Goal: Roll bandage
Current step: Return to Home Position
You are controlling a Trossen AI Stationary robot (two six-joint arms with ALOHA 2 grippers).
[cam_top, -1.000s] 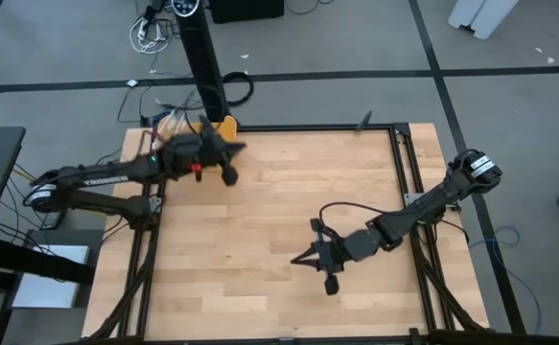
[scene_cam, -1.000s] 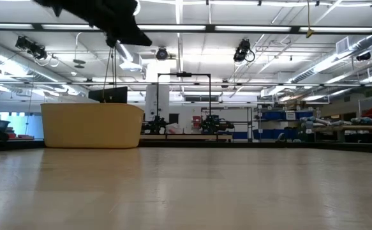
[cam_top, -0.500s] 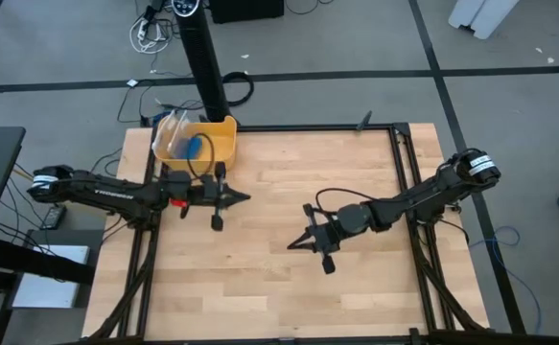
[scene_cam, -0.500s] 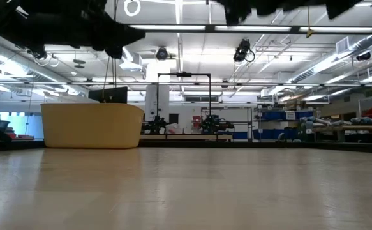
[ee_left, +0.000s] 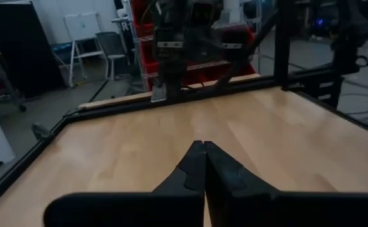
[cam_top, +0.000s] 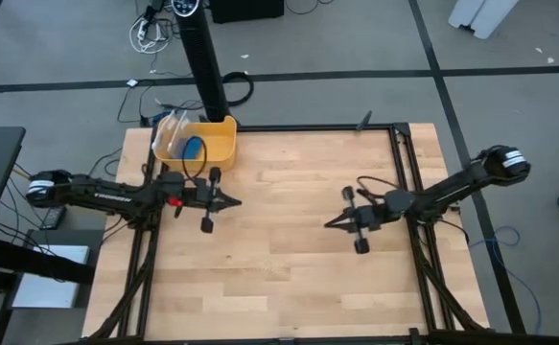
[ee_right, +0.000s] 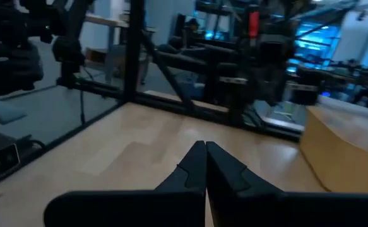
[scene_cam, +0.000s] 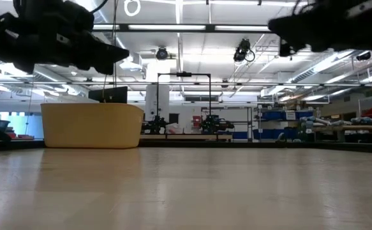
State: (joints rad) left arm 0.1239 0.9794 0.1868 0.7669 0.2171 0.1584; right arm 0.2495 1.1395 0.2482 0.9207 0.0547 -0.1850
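Over the pale plank table [cam_top: 289, 278] reach two dark arms, the left gripper [cam_top: 235, 201] near the bin and the right gripper [cam_top: 328, 223] at mid-table, each with its fingers pressed together on nothing. The right has drawn back toward its own side since half a second ago. In the smooth yellow bin [cam_top: 225, 146] at the far left corner, clear plastic items sit beside the blue bandage [cam_top: 194, 147], which is only partly visible.

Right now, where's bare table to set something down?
Bare table between the left gripper and the right gripper, and from the yellow bin along that edge to the opposite corner. Crowded only at the bin's corner.
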